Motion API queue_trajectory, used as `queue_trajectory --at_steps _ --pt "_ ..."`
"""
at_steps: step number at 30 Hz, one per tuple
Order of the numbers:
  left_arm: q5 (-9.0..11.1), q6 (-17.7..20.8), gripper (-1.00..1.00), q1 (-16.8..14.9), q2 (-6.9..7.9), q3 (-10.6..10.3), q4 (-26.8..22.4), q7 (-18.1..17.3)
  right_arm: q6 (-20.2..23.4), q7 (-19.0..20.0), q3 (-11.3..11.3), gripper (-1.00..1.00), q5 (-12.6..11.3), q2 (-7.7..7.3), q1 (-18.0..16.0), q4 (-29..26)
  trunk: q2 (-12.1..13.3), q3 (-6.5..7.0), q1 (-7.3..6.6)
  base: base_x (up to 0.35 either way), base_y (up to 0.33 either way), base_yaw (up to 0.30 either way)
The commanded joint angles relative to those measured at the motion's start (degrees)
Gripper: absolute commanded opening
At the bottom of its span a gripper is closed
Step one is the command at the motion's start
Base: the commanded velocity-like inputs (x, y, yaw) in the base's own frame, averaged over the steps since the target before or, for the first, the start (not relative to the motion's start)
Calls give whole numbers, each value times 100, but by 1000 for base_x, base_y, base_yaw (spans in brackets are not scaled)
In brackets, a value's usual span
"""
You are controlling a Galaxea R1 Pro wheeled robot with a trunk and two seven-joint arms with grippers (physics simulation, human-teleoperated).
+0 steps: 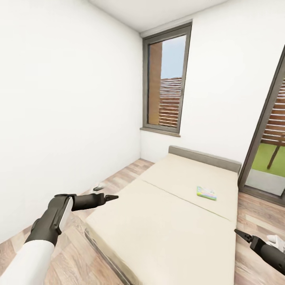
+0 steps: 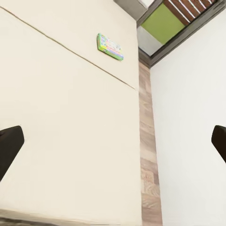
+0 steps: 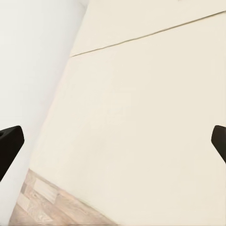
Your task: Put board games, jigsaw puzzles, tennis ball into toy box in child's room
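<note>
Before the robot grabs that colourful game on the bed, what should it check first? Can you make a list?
1. Board game in sight, lying flat on the bed: ok.
2. Nothing lying on the game: ok.
3. Left tool open and empty: ok.
4. Right tool open and empty: ok.
5. Tools close enough to reach the game: not ok, both are at the bed's near end.
6. Second game on the bed found: not ok, there is only one.

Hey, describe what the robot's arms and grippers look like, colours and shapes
The left arm has a smooth white tubular forearm that turns into a dark charcoal wrist housing with a light grey panel along its side. The left gripper narrows to slim black pointed fingers. The right gripper has the same black tapered tip on a dark wrist, with a bit of white behind it. No cables or markings are visible.
</note>
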Motion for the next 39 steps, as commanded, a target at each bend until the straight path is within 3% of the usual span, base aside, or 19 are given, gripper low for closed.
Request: queue_trajectory --at_steps 1,12,20,39 --pt "9 46 100 -3 -2 6 1 -12 32 27 -11 100 9 2 -3 -2 -5 -3 0 -217 -11 104" --pt "9 54 100 -3 -1 9 1 -12 19 27 79 100 8 19 0 -272 -5 -3 0 -89 -3 29" --pt "9 56 100 -3 -1 18 1 -12 12 12 434 100 21 18 5 -357 -5 -3 0 -125 -98 2" --pt "9 56 100 -3 -1 34 1 -12 9 -28 900 100 31 18 4 -377 -5 1 0 -62 -122 16"
